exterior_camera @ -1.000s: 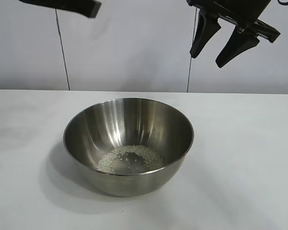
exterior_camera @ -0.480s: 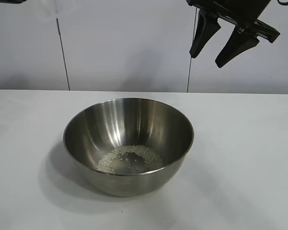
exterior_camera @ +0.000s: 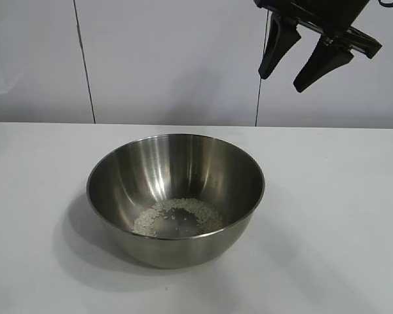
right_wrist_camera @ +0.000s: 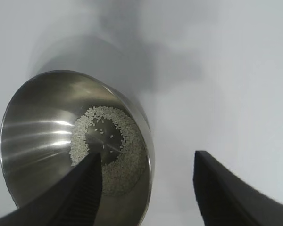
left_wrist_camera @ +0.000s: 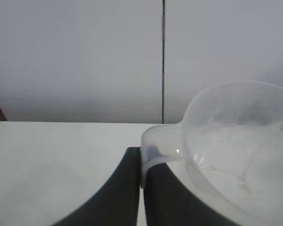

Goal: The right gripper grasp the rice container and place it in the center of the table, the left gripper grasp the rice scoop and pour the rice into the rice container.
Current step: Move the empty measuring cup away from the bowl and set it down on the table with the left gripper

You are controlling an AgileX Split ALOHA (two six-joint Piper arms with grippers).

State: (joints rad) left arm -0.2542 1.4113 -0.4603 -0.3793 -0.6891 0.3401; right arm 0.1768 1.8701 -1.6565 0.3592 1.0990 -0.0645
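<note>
left gripper shows only in its own wrist view, out of the exterior shot. its fingers are pressed together, clamped on the handle tab of the rice scoop, a frosted translucent cup. no grains can be made out in the cup, no printed marks readable on it. white table below it, grey wall behind. rice container, shiny steel bowl, sits upright around the middle of the table. rice lies in a ring round the bowl's bottom, bare steel at centre. no brand or writing readable anywhere. right gripper hangs high at upper right, well above the bowl, pointing down, fingers apart, holding nothing.
</note>
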